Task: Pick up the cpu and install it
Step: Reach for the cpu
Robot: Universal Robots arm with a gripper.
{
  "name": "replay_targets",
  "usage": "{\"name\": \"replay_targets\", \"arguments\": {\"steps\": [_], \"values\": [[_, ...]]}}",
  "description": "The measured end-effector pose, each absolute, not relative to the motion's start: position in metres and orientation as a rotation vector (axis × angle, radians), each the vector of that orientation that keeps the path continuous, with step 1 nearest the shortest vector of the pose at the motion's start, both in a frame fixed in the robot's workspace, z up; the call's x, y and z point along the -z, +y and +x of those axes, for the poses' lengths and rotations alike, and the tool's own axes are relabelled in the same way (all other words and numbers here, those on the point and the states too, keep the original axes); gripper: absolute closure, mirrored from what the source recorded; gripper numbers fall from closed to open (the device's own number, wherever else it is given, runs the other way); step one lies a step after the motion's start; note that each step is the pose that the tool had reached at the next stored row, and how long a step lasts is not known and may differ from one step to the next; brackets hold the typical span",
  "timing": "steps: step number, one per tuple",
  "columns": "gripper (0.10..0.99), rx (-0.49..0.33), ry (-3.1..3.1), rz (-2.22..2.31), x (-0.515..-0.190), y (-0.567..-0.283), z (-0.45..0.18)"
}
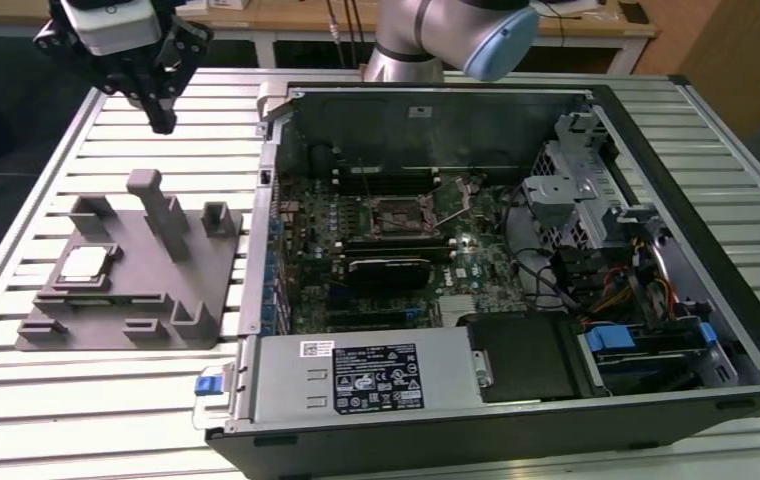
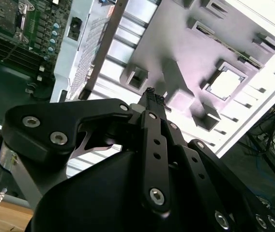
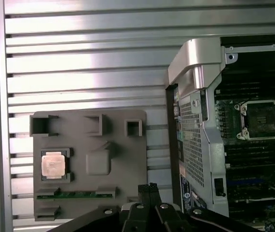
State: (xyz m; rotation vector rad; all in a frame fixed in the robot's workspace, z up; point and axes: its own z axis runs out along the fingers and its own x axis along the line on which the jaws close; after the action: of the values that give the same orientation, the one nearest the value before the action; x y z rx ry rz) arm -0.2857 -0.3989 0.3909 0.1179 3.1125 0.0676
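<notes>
The cpu [image 1: 84,263] is a small silvery square lying flat in a recess of the grey stepped block [image 1: 140,300] on the slatted table, at the exterior view's left. It also appears in both wrist views, cpu [image 3: 53,165] and cpu [image 2: 226,82], seated in the grey block [image 3: 89,135]. My gripper [image 1: 160,122] hangs well above the block's side nearest the case, fingers together and holding nothing. Its fingertips [image 2: 152,95] meet over the block, apart from the chip. The dark socket [image 1: 398,212] sits on the motherboard inside the open case.
The open computer case [image 1: 434,115] lies on its side at the exterior view's right, with its metal wall [image 3: 195,58] close beside the block. Upright posts [image 1: 153,200] rise from the block near the cpu. A drive cage and cables [image 1: 594,210] crowd the case's right side.
</notes>
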Motion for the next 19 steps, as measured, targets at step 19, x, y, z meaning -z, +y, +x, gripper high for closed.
{"name": "replay_targets", "arguments": {"steps": [19], "values": [[0.98, -0.068, 3.112, 0.118, -0.389, -0.399, -0.322]]}}
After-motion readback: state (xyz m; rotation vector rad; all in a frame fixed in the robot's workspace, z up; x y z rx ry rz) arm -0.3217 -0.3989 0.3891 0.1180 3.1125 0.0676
